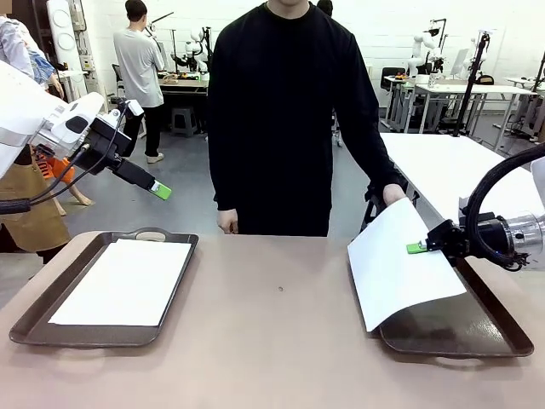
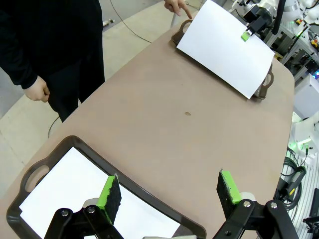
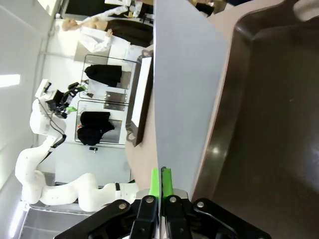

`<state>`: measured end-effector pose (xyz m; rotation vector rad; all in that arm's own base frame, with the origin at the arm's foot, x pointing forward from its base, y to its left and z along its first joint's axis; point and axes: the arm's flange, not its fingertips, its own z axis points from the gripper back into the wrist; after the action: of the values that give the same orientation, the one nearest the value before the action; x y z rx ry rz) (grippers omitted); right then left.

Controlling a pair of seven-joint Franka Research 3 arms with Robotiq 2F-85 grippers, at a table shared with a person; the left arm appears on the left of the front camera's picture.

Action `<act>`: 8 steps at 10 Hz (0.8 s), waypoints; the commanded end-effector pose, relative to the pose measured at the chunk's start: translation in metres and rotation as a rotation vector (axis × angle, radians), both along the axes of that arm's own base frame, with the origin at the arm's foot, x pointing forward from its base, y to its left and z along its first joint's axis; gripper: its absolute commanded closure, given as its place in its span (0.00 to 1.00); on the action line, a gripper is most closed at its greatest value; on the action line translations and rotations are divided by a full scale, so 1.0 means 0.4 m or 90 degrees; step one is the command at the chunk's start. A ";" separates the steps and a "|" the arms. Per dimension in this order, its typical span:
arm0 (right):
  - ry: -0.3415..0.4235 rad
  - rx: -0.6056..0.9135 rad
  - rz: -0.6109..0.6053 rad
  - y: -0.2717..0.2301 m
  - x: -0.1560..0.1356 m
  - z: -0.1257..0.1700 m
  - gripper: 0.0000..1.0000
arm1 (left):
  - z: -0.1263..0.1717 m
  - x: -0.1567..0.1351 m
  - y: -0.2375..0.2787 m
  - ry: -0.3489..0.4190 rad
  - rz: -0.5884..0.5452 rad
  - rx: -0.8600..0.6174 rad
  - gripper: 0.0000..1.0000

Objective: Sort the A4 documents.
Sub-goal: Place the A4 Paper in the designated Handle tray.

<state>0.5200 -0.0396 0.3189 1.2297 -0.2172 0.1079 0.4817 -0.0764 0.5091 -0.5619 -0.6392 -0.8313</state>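
Right gripper [image 1: 416, 247] of mine is pinched on the right edge of a thin white A4 paper sheet [image 1: 393, 266], lifted and tilted above the dark brown handled tray on the right [image 1: 477, 328]. The sheet's far corner sits at the hand [image 1: 393, 195] of the person in a black top across the table. Its long axis runs from that hand down towards me, its low corner hanging over the tray's inner rim. My left gripper [image 1: 161, 190] hangs in the air with its pads wide apart, above a second white sheet [image 1: 123, 281] lying flat in the dark brown tray on the left [image 1: 25, 328], well apart across the bare tan tabletop [image 1: 272, 341]. My right arm is nearer the raised sheet.
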 end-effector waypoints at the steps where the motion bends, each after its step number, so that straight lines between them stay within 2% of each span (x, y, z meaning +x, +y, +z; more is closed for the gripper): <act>1: -0.011 -0.055 0.000 -0.048 0.044 -0.038 0.99 | -0.002 -0.002 0.000 -0.010 -0.006 -0.012 0.00; 3: -0.010 -0.104 -0.019 -0.093 0.049 -0.055 0.99 | -0.002 -0.002 0.000 -0.010 -0.006 -0.012 0.00; 6: 0.006 -0.214 -0.006 -0.114 0.043 -0.090 0.99 | -0.002 -0.002 0.000 -0.010 -0.006 -0.012 0.00; 8: 0.011 -0.246 -0.008 -0.122 0.039 -0.102 0.99 | -0.002 -0.002 0.000 -0.010 -0.006 -0.012 0.00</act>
<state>0.5365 -0.0943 0.2801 0.8794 -0.1980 0.1323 0.4817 -0.0764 0.5091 -0.5619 -0.6392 -0.8313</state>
